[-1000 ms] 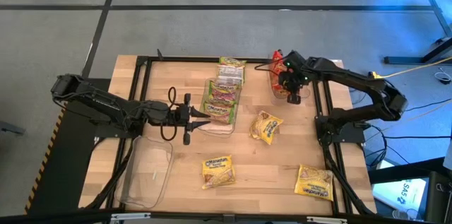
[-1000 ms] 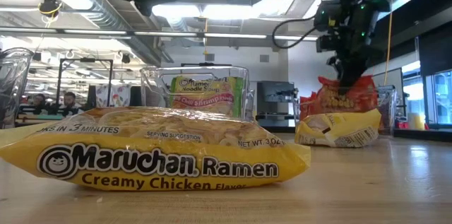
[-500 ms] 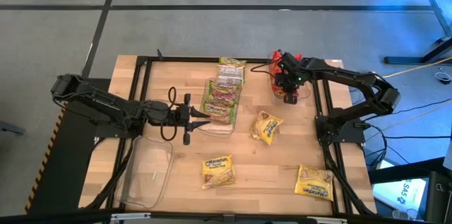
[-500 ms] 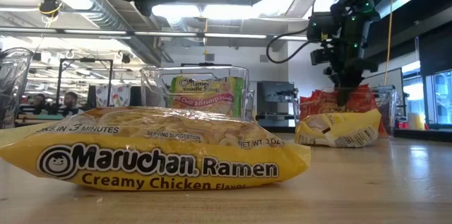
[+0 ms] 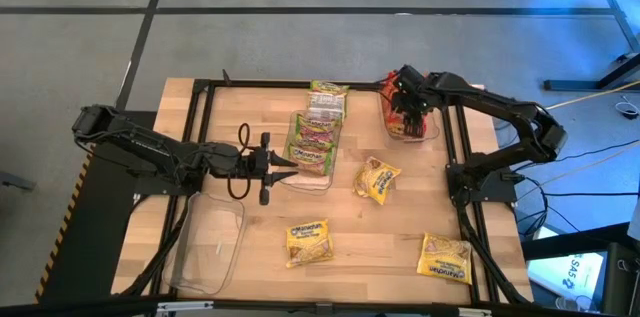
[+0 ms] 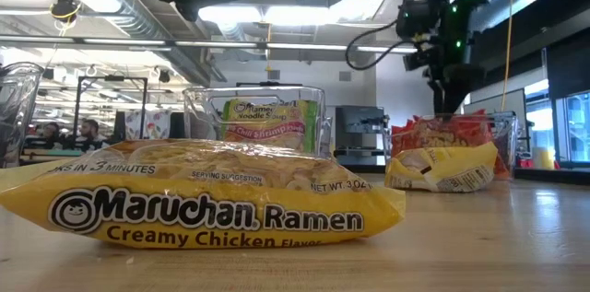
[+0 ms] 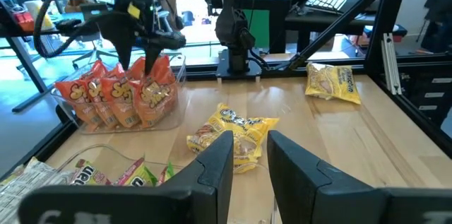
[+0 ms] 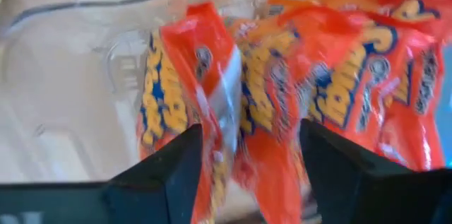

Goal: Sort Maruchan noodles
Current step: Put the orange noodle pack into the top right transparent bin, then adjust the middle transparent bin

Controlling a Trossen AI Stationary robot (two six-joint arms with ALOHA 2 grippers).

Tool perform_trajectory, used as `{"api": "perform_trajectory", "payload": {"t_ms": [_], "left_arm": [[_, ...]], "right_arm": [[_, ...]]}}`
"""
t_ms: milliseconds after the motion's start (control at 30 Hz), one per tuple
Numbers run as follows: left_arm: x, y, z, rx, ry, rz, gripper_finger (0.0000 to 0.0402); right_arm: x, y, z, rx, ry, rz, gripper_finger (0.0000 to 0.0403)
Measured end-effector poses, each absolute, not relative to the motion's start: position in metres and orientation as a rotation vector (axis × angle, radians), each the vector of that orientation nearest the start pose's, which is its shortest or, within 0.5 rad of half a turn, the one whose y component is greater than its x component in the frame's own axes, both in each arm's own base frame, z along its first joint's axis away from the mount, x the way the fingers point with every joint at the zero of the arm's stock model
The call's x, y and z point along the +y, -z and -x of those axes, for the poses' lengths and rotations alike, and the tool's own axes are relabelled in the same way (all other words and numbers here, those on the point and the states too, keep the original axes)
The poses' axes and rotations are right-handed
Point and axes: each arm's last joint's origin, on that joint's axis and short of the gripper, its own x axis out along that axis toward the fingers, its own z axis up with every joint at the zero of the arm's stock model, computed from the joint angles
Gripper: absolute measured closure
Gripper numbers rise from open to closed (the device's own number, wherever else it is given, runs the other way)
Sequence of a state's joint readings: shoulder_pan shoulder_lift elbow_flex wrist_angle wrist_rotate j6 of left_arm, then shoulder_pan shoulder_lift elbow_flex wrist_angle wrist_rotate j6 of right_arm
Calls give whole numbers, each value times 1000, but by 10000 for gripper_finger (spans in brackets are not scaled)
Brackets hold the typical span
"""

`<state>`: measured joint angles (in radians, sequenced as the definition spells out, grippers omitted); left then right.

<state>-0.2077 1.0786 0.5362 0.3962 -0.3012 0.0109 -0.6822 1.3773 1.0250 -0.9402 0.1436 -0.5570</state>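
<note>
The crinkly red plastic ramen packets (image 8: 282, 90) stand on edge in the clear plastic bin (image 5: 428, 133) at the table's far right corner. The right gripper (image 5: 405, 97) hangs just above them with its fingers spread and nothing pinched. To finish this release well, I judge it should lift straight up so no finger snags a wrapper. Three yellow ramen packets (image 5: 377, 179) lie loose on the wooden table (image 5: 350, 217), unsorted. The left gripper (image 5: 285, 163) waits by the green packets (image 5: 312, 142), fingers apart, empty.

Bright, even overhead lighting, soft shadows on the table (image 5: 250, 257). Right wrist view's motion-blurred on the red packets (image 8: 282, 90); ceiling lights (image 6: 277, 16) glare.
</note>
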Motion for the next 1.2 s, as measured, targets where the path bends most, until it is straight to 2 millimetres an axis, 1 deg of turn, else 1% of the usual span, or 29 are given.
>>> {"api": "perform_trajectory", "payload": {"t_ms": [100, 200, 233, 333, 433, 567, 667, 767, 867, 1033, 1100, 1200], "left_arm": [[-39, -247, -227, 144, -93, -48, 320], [-39, -247, -227, 143, -93, -48, 320], [-39, -247, -227, 143, -93, -48, 320], [-39, -247, -227, 143, -93, -48, 320], [-39, -247, -227, 145, -93, -48, 320], [-39, -244, -229, 161, -110, -47, 320], [-39, -242, -231, 168, -125, -34, 320], [-37, -240, -232, 176, -137, -31, 320], [-33, -239, -232, 184, -174, -35, 320], [-27, -237, -232, 204, -226, -9, 320], [-27, -236, -232, 218, -229, -12, 320], [-27, -236, -232, 217, -229, -11, 320]], "right_arm": [[-152, -256, -192, 1430, 328, 86, 190], [-145, -269, -197, 1393, 332, 86, 194], [-142, -273, -200, 1365, 329, 88, 196], [-136, -276, -213, 1253, 299, 68, 202], [-135, -275, -230, 1061, 275, 48, 207], [-134, -260, -248, 825, 284, 77, 214], [-133, -242, -258, 721, 280, 105, 219], [-130, -221, -267, 699, 218, 90, 227], [-128, -199, -278, 741, 180, 71, 238], [-127, -167, -294, 800, 144, 55, 274], [-125, -158, -298, 810, 131, 38, 292], [-126, -154, -302, 777, 110, 13, 317]]}}
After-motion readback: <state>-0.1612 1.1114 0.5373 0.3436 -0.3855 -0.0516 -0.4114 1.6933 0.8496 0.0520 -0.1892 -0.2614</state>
